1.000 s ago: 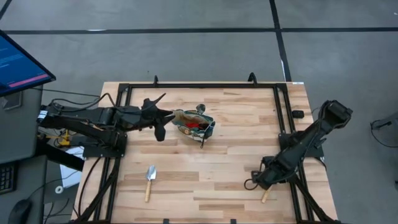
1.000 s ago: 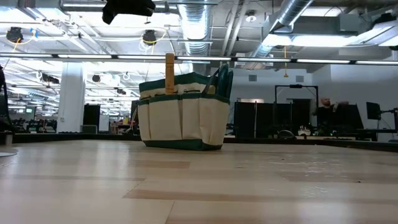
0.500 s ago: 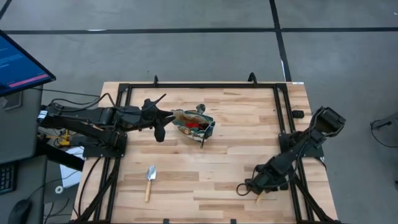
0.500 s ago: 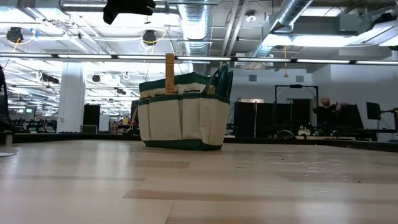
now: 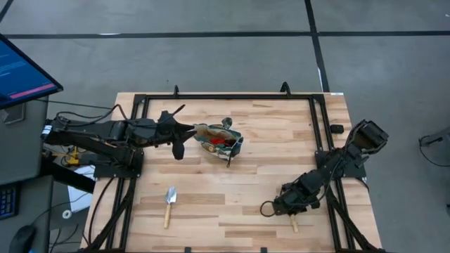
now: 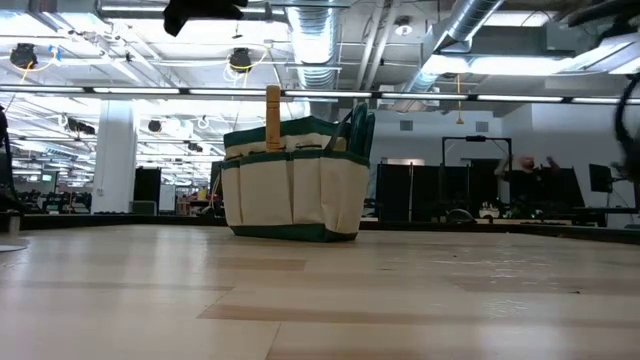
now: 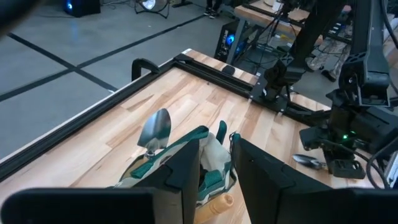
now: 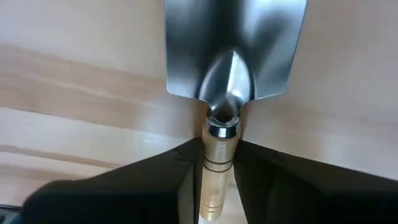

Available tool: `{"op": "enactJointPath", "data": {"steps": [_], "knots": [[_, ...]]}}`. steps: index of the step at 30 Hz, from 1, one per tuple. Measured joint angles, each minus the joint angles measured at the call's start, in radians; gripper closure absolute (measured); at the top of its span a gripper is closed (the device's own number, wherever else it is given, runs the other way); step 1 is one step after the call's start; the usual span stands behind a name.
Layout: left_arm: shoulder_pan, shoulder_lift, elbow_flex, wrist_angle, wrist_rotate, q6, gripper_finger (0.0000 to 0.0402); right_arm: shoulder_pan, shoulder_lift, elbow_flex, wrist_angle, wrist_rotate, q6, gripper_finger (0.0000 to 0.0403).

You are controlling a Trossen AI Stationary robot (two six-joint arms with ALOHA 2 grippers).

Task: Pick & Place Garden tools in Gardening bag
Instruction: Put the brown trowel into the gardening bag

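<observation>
Pale wooden planks of the table (image 5: 246, 190), framed by black rails, are being viewed from above, with grey floor around them and a monitor (image 5: 24, 70) at the nine o'clock edge. In the low view a lit workshop hall with ceiling ducts is being shown behind the tabletop.

Near the table's middle, toward twelve o'clock, the gardening bag (image 5: 219, 140) is standing upright, beige with dark green trim; a wooden handle (image 6: 273, 117) is sticking up out of it in the low view, and a silver trowel blade (image 7: 155, 130) and something red (image 5: 223, 141) are being shown inside it. The left gripper (image 5: 184, 131) is being held just at the bag's nine o'clock side, above the rim; its fingers (image 7: 186, 171) are standing partly apart over the bag's edge in the left wrist view, with nothing seen gripped between them.

At about seven o'clock on the table a loose trowel (image 5: 169, 204) is lying flat, its blade pointing toward twelve o'clock, well apart from both arms.

At about five o'clock the right gripper (image 5: 285, 205) is carrying another trowel, whose wooden handle end (image 5: 294, 224) is showing just beside it. In the right wrist view this trowel's handle (image 8: 217, 163) is lying between the dark fingers (image 8: 180, 174), which are being pressed against both sides of it just below the blade (image 8: 235, 46); the trowel is being held up off the wood.
</observation>
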Motion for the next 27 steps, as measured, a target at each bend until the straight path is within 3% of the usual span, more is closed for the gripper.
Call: {"op": "enactJointPath", "data": {"steps": [7, 9, 13, 20, 27], "knots": [[0.0, -0.011, 0.0, 0.001, 0.04, -0.004, 0.03, -0.041, -0.034, 0.043, -0.019, 0.206, -0.157, 0.0347], [0.0, -0.011, 0.0, 0.001, 0.061, -0.004, 0.03, -0.054, -0.067, 0.044, -0.028, 0.308, -0.201, 0.0347], [0.0, -0.011, 0.0, 0.008, 0.109, -0.013, 0.03, -0.096, -0.166, 0.069, -0.011, 0.408, -0.317, 0.0348], [0.0, 0.006, 0.0, 0.062, 0.236, -0.03, 0.03, -0.204, -0.353, 0.112, 0.127, 0.454, -0.666, 0.0348], [0.002, 0.09, 0.0, 0.199, 0.387, 0.009, 0.03, -0.314, -0.466, 0.141, 0.408, 0.393, -0.989, 0.0348]]}}
